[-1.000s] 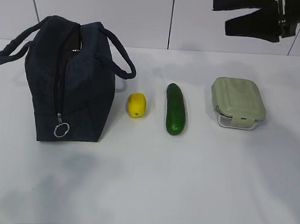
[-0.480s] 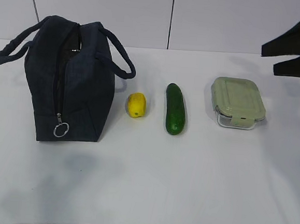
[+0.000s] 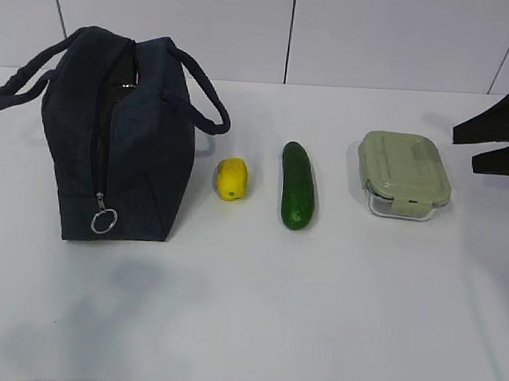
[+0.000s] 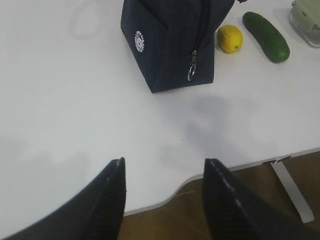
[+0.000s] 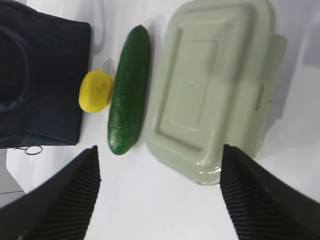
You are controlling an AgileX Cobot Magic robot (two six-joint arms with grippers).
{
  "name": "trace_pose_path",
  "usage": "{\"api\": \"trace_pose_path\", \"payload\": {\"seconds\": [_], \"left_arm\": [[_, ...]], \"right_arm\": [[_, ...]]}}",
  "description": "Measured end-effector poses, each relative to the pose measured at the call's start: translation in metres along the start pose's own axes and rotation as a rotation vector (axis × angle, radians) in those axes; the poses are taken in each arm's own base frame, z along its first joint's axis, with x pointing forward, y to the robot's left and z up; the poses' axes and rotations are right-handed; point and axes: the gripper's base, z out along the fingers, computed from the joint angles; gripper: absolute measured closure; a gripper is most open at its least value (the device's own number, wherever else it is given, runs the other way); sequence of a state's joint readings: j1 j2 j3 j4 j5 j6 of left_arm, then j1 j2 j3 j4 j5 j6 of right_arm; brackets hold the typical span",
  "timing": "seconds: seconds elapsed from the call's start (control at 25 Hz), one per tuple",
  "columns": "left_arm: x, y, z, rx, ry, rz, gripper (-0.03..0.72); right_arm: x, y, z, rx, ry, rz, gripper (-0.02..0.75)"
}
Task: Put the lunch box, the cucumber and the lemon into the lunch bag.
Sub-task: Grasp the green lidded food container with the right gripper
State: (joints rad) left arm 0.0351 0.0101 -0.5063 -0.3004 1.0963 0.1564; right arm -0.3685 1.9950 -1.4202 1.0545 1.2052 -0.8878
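While nothing sits in the bag yet, looks like the opening step — the approach to the first pick. Going left to right in the exterior view: dark navy fabric lunch bag (image 3: 109,139) with looped handles and a silver ring pull, standing upright on the white table (image 3: 245,313) with the zipper apparently parted near the top; small bright yellow lemon (image 3: 232,178) just beside it; dark green smooth cucumber (image 3: 297,185) lying near that; clear rectangular lunch box (image 3: 403,176) with the pale sage-green clip lid further right; finally the black right gripper (image 3: 498,146) at the frame edge, fingers spread, pinching nothing.

Relative to that right gripper, in its own wrist view: lunch box directly ahead between the spread fingers, cucumber to its left, lemon and bag further off still. Next move, by judgement: lowering to straddle the box across its shorter span, closing firmly on the smooth lid edges, then carrying it over lemon and cucumber to the bag mouth — may need widening first.

Left gripper (image 4: 164,192) absent from the exterior view; shown only by the left wrist view, fingers apart, empty, hovering near the table's front edge, with bag well ahead and lemon and cucumber beyond to one side. Same view alone reveals a round white logo (image 4: 139,41) on the bag's end panel; bag opening better seen from the exterior.
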Motion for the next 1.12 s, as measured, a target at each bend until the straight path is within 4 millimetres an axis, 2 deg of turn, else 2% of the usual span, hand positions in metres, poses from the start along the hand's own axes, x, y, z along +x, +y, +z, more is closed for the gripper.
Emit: {"api": "trace_pose_path", "payload": {"seconds": [0.32, 0.6, 1.12], "left_arm": [[0.0, 0.0, 0.0, 0.0, 0.0, 0.0, 0.329], [0.0, 0.0, 0.0, 0.0, 0.0, 0.0, 0.329], [0.0, 0.0, 0.0, 0.0, 0.0, 0.0, 0.329]], "right_arm": [[-0.016, -0.036, 0.021, 0.004, 0.005, 0.012, 0.147], [-0.024, -0.051, 0.031, -0.02, -0.018, 0.034, 0.147], [-0.02, -0.068, 0.044, -0.038, -0.012, 0.082, 0.15]]}}
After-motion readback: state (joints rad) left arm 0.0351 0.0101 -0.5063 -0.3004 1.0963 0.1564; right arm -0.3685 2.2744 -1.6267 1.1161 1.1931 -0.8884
